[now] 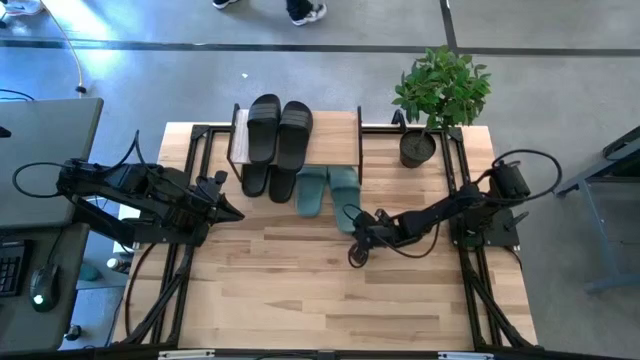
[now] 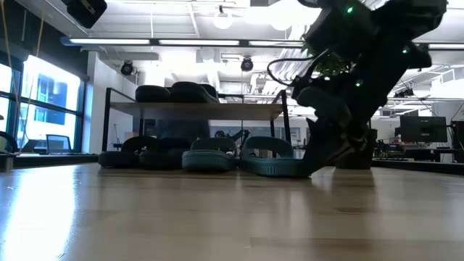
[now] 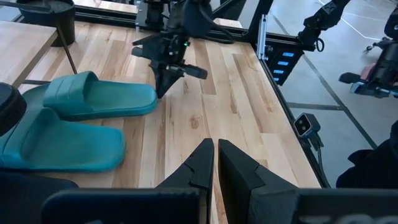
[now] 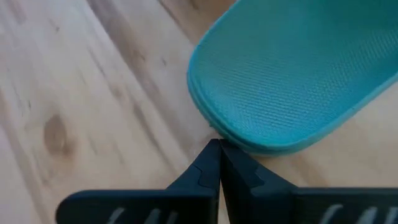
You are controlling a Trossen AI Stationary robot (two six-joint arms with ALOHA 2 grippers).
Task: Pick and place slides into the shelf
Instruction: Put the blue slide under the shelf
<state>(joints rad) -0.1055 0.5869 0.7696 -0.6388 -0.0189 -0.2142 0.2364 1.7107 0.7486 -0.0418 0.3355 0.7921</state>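
from above, the wooden counter (image 1: 330,290) lay bare across its whole near half, with open room between the two arms. the shelf (image 1: 340,132) stood at the far edge, its plank top carrying one pair of black slides (image 1: 280,130) on the left part, the right part of the plank bare. under it, a second black pair (image 1: 268,180) poked out on the left and the green slides (image 1: 326,187) lay side by side to their right, heels out on the counter. a potted plant (image 1: 438,100) stood at the far right corner, just beside the shelf frame. the left hand (image 1: 232,212) waited near the left edge, fingers together. the right hand (image 1: 357,240) reached in low, its tip just beside the heel of the right green slide.

at counter height, the shelf plank (image 2: 196,107) showed black slides (image 2: 174,93) on top. beneath it, the other black slides (image 2: 145,154) sat on the left and the green ones (image 2: 239,158) toward the right. the right arm (image 2: 348,80) came down at the nearer green slide's end; broad bare wood lay in front.

from the left wrist, its own fingers (image 3: 200,167) were pressed together over bare boards. both green slides (image 3: 81,118) lay ahead. the right hand (image 3: 166,81) pointed down at the counter close to the farther slide's heel. the counter's edge rail (image 3: 273,93) ran beyond.

from the right wrist, the fingers (image 4: 208,168) were closed with nothing between them, their tip right at the rounded heel edge of a green slide (image 4: 298,68); i could not tell whether they touched. bare wood (image 4: 81,93) spread beside it.
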